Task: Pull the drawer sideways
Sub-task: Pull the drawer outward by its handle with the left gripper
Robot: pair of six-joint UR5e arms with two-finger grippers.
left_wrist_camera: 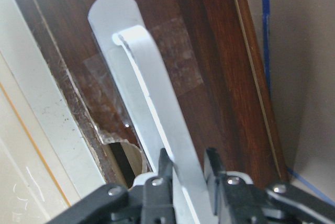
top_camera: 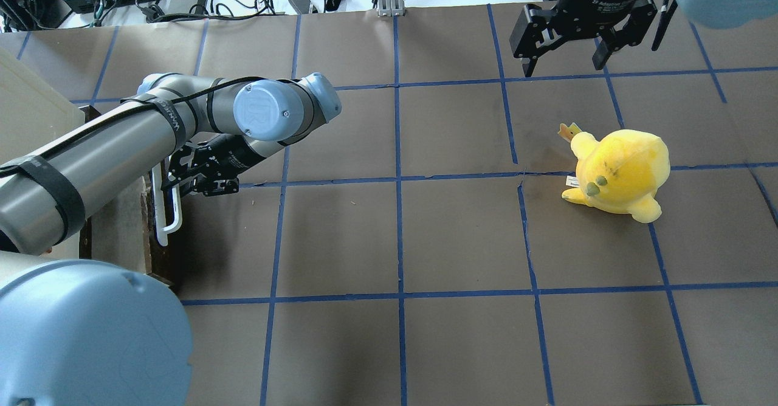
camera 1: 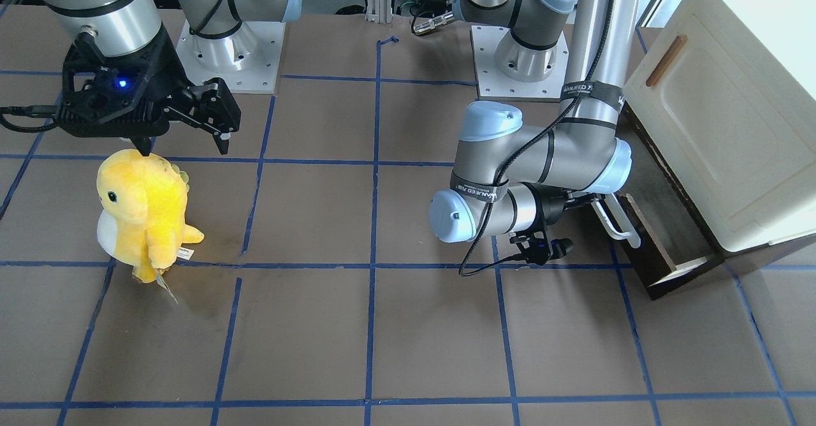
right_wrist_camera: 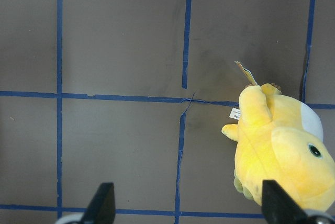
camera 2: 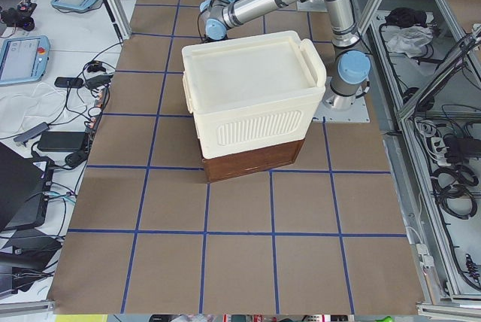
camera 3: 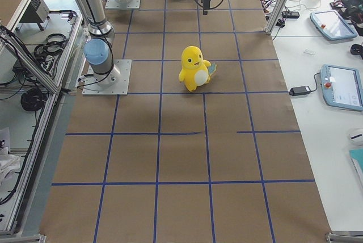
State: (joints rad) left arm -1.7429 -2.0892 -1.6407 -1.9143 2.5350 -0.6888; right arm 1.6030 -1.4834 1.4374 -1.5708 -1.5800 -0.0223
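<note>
The drawer (camera 1: 645, 255) has a dark brown front and a long white loop handle (camera 1: 617, 223). It sits under the cream cabinet (camera 1: 720, 113) and stands pulled out a little, with a pale side wall showing. My left gripper (top_camera: 174, 179) is shut on the handle (top_camera: 163, 214). In the left wrist view the fingers (left_wrist_camera: 166, 167) pinch the white bar (left_wrist_camera: 157, 103) against the brown front (left_wrist_camera: 209, 51). My right gripper (camera 1: 183, 142) hangs open and empty above the table, far from the drawer; it also shows in the overhead view (top_camera: 563, 65).
A yellow plush toy (camera 1: 143, 212) stands just below and in front of the right gripper; it also shows in the right wrist view (right_wrist_camera: 282, 150). The cream cabinet (camera 2: 252, 89) has a small brown handle (camera 1: 665, 61). The arm bases are bolted at the table's back.
</note>
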